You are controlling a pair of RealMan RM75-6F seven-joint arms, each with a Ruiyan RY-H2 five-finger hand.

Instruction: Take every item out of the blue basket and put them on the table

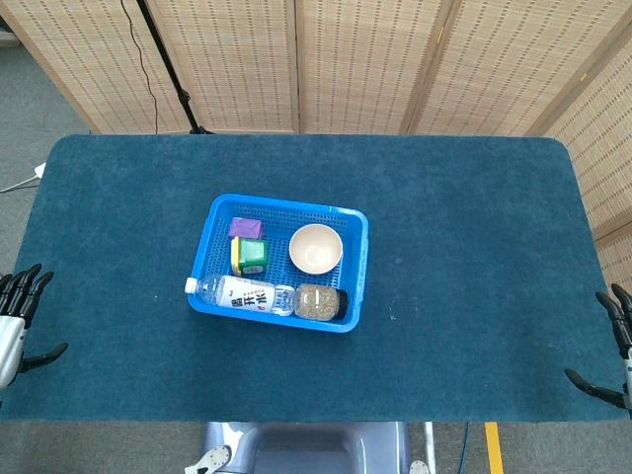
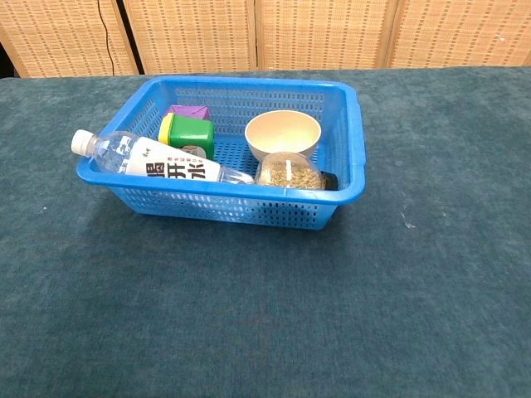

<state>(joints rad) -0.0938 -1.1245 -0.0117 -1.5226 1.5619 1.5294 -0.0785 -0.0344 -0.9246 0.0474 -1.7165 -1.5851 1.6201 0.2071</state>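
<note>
blue basket (image 1: 357,259) still full, nothing taken out yet; my left hand (image 1: 20,311) and right hand (image 1: 614,346) wait released, fingers spread. next, reach for the near water bottle (image 1: 242,294).

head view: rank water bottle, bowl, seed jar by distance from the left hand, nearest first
1. Water bottle, front left of the blue basket, cap toward the left hand.
2. Seed jar, front right.
3. Bowl, back right; close to the jar's distance.

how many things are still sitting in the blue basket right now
5, perhaps more hidden: water bottle and grain jar along the near side, bowl behind the jar, green-yellow container and purple block far left.
</note>
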